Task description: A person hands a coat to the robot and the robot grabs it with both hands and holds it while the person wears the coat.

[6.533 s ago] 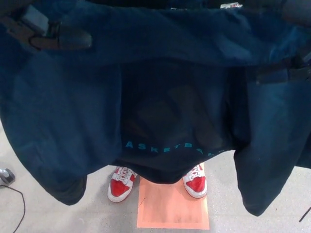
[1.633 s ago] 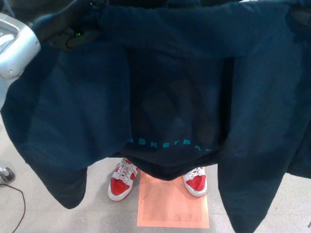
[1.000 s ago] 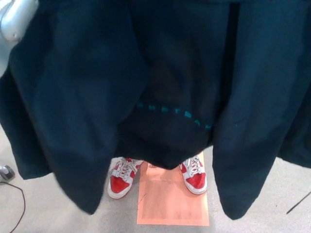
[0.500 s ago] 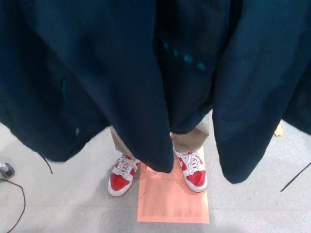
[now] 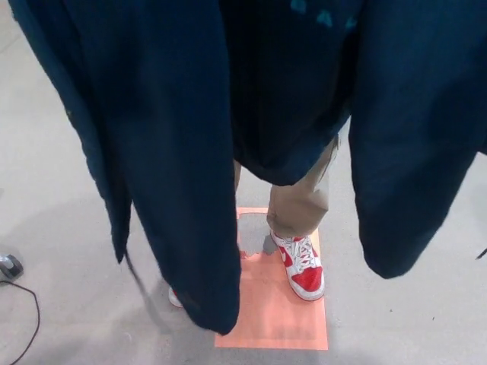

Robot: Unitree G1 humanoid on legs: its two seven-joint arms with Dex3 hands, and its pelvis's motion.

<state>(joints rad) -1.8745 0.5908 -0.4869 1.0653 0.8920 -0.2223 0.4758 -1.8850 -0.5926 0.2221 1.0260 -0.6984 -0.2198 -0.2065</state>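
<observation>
A dark navy coat (image 5: 167,137) fills the upper part of the head view, hanging in long folds. One panel drops at the left down to near the floor, and a sleeve (image 5: 415,167) hangs at the right. Between them shows the coat's body with teal lettering (image 5: 319,15). Below it I see the person's tan trouser leg (image 5: 300,201) and a red and white shoe (image 5: 304,266). The other shoe (image 5: 175,298) is almost wholly hidden behind the coat. Neither of my hands shows.
An orange square mat (image 5: 281,319) lies on the grey floor under the person's feet. A black cable (image 5: 27,319) and a small grey object (image 5: 7,266) lie at the left edge.
The coat has risen and spread apart over the last second, uncovering the tan trouser leg. Its left panel now hangs over the person's left-side shoe. My silver left arm has left the picture.
</observation>
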